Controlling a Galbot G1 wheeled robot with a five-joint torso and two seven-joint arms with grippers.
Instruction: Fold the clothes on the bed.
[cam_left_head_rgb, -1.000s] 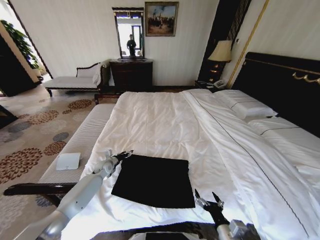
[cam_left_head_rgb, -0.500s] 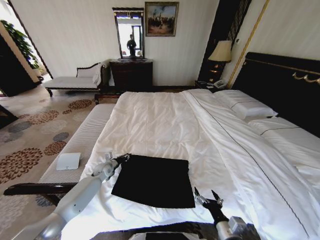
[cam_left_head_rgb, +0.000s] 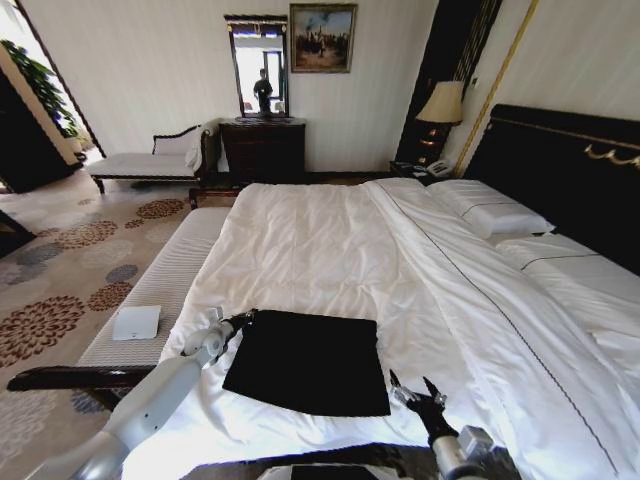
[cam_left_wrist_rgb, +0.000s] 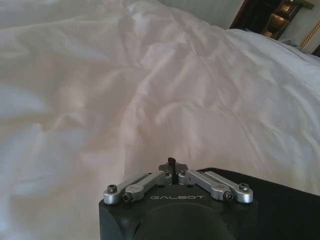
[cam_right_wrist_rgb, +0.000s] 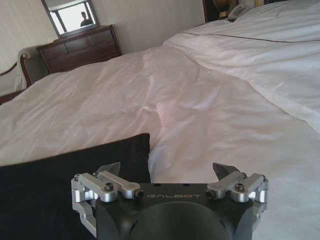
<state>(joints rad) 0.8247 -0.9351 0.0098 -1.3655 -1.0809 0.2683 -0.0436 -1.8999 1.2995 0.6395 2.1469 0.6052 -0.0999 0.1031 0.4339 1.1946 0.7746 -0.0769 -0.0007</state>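
Note:
The clothes (cam_left_head_rgb: 310, 360) are a black T-shirt lying flat as a folded rectangle on the near part of the bed (cam_left_head_rgb: 320, 235), on its white duvet. My left gripper (cam_left_head_rgb: 243, 318) is shut at the shirt's far left corner. In the left wrist view its fingertips (cam_left_wrist_rgb: 171, 163) meet over white duvet, with the black fabric (cam_left_wrist_rgb: 285, 205) beside it. My right gripper (cam_left_head_rgb: 418, 393) stands open just off the shirt's near right corner. In the right wrist view that open gripper (cam_right_wrist_rgb: 166, 170) has nothing between its fingers, and the shirt (cam_right_wrist_rgb: 60, 170) lies beside it.
A pale upholstered bench (cam_left_head_rgb: 170, 270) with a white flat object (cam_left_head_rgb: 136, 322) runs along the bed's left side. Pillows (cam_left_head_rgb: 490, 210) and a dark headboard (cam_left_head_rgb: 560, 170) are on the right. A dresser (cam_left_head_rgb: 262, 148), chaise (cam_left_head_rgb: 150, 160) and lamp (cam_left_head_rgb: 443, 103) stand at the far wall.
My left gripper has drawn back slightly toward me and lower, staying at the shirt's far left corner. The right gripper has hardly moved. The shirt lies as before.

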